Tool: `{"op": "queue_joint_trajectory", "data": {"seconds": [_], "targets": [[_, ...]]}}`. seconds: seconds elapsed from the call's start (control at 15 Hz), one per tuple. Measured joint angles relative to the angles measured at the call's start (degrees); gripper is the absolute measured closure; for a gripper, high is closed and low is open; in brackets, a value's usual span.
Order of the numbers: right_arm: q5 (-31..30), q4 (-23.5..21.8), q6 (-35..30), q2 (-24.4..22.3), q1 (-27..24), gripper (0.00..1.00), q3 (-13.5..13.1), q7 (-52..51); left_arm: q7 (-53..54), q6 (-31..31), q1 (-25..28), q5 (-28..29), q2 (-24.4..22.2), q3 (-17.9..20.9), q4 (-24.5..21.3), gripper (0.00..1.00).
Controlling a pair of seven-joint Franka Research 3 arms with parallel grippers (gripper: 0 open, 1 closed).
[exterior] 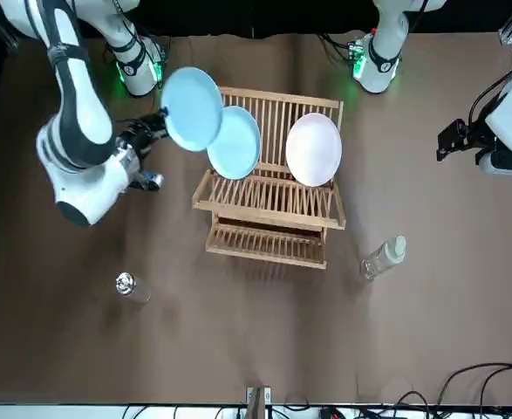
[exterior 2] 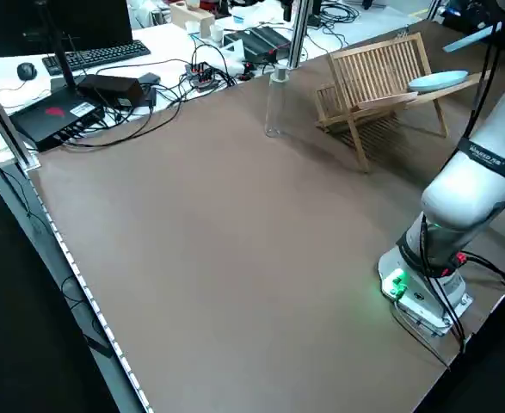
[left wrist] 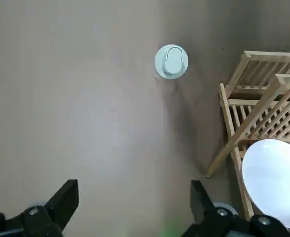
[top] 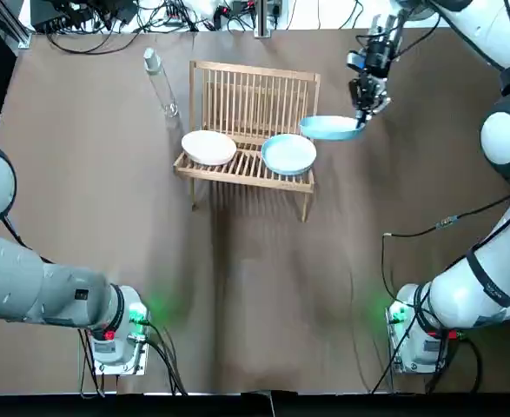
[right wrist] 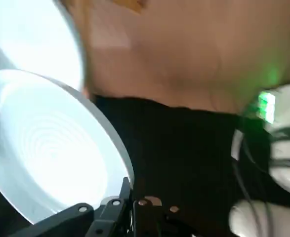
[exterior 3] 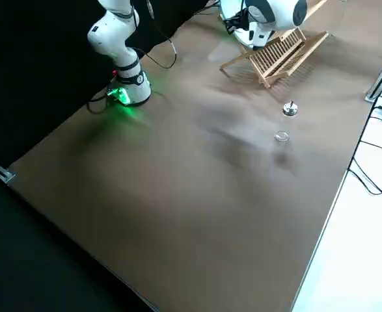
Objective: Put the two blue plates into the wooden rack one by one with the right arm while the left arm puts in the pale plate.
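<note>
The wooden rack (top: pixel 253 95) (exterior: pixel 277 227) stands at the table's far middle. In its slots lean a pale plate (top: pixel 208 147) (exterior: pixel 314 149) (left wrist: pixel 273 182) on the left and a blue plate (top: pixel 288 154) (exterior: pixel 235 142) to its right. A second blue plate (top: pixel 330 128) (exterior: pixel 192 108) (right wrist: pixel 46 148) hangs in the air just off the rack's right end, held by its rim in my right gripper (top: pixel 365 109) (right wrist: pixel 130 197), which is shut on it. My left gripper (left wrist: pixel 135 197) hovers open high over the table, left of the rack, holding nothing.
A clear bottle (top: pixel 161 83) (exterior: pixel 383 257) (left wrist: pixel 171 61) stands left of the rack. A small round metal-topped object (exterior: pixel 129 285) (exterior 3: pixel 289 108) sits on the far right part of the table. Cables and electronics (exterior 2: pixel 89 95) lie beyond the far edge.
</note>
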Motion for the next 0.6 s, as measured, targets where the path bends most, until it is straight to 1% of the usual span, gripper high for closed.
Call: {"op": "queue_joint_trajectory", "data": {"seconds": [0.13, 0.27, 0.6], "targets": [[1.5, -0.6, 4.9, 1.1, 1.7, 0.97, 0.0, 1.8, 0.0, 0.0, 0.0, 0.0, 0.0, 0.0, 0.0, 0.0], [1.8, -1.0, 7.8, 2.7, 3.0, 0.97, 0.0, 2.9, 0.0, 0.0, 0.0, 0.0, 0.0, 0.0, 0.0, 0.0], [4.5, -1.0, 8.6, 5.2, 4.3, 0.96, -0.1, 3.8, 0.0, 0.0, 0.0, 0.0, 0.0, 0.0, 0.0, 0.0]]}}
